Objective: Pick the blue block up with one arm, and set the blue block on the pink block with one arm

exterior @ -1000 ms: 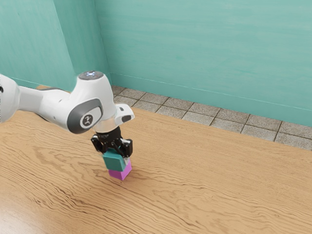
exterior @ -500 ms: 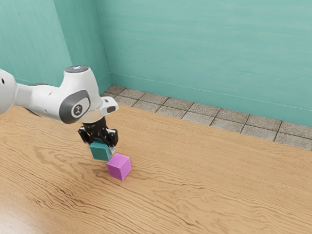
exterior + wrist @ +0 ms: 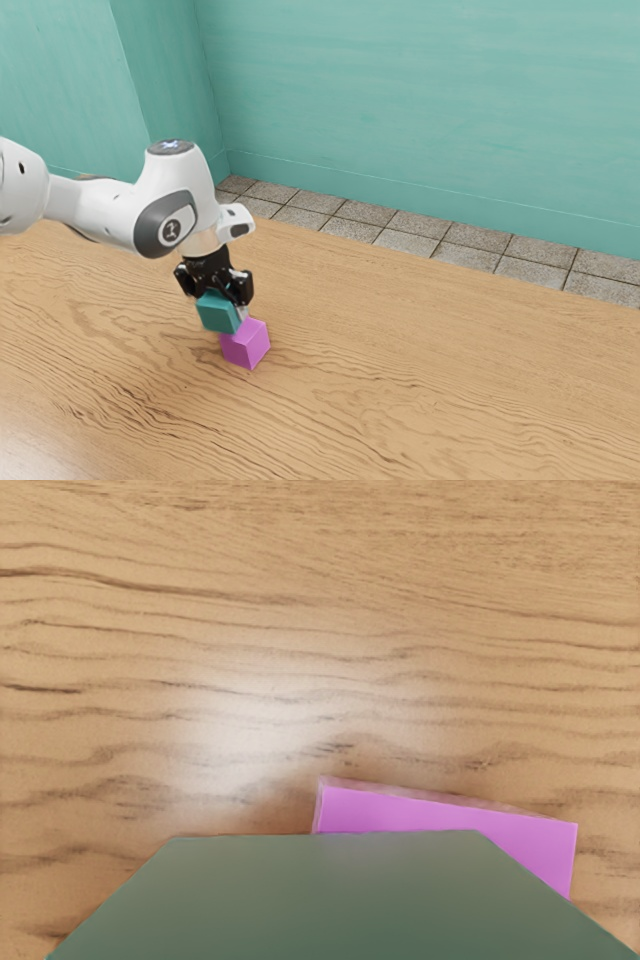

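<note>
My black gripper (image 3: pixel 214 296) is shut on the teal-blue block (image 3: pixel 218 313), which hangs just above the wooden table (image 3: pixel 420 360). The pink block (image 3: pixel 247 344) sits on the table right below it and slightly toward the exterior view's right. The blue block overlaps the pink block's upper left corner; I cannot tell whether they touch. In the wrist view the held blue block (image 3: pixel 340 895) is a large dark green shape under my hand, and the pink block (image 3: pixel 450 830) pokes out from behind it.
The wooden table spreads wide to the exterior view's right and front. Behind it run a strip of grey floor tiles (image 3: pixel 450 245) and teal walls (image 3: pixel 420 100). My white arm (image 3: pixel 110 210) comes in from the exterior view's left.
Over the last second my hand swung with the blue block to the exterior view's left, off the pink block, and has now come partway back toward it.
</note>
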